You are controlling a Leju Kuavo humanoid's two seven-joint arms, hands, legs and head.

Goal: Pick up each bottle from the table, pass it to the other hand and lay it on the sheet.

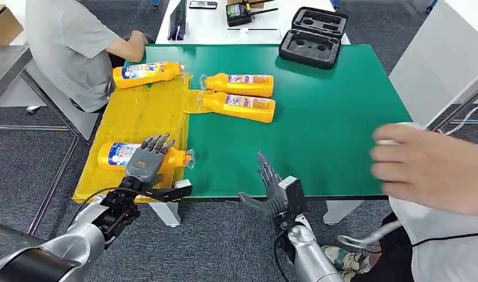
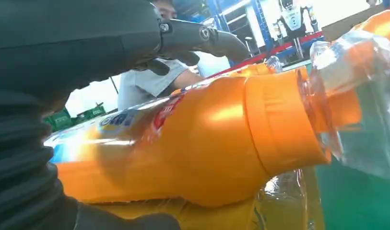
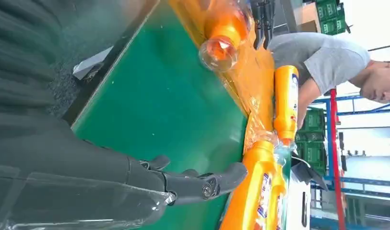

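Left hand (image 1: 147, 161) sits lower left in the head view, palm down over the near bottle (image 1: 116, 154), fingers draped across its orange body. Whether they actually clasp it cannot be told; the left wrist view shows fingers (image 2: 202, 40) arched above the bottle (image 2: 193, 143) with a sliver of daylight between.

Right hand (image 1: 271, 188) is at lower centre of the head view, off the table's near edge, fingers spread and pointing up, holding nothing. The right wrist view shows the same hand (image 3: 183, 182) with fingers extended over bare green.

Near bottle lies on its side on the yellow sheet (image 1: 142, 114), clear cap (image 1: 188, 157) toward the green. A second bottle (image 1: 147, 73) lies at the sheet's far end, upper left. Two more bottles (image 1: 241, 84) and (image 1: 242, 107) lie side by side on the green table (image 1: 330, 117), their caps reaching the sheet's edge.

The left wrist view gives the cap close up (clear plastic over an orange neck) (image 2: 356, 96). The right wrist view shows a seated person in a grey shirt (image 3: 322, 57) and blue shelving (image 3: 336, 182).

Head view: grey carpet (image 1: 224, 235), a black foam-lined case (image 1: 313, 36) at the table's far edge, a person's hand (image 1: 424, 170) blurred at right, a grey-shirted person (image 1: 72, 41) upper left.
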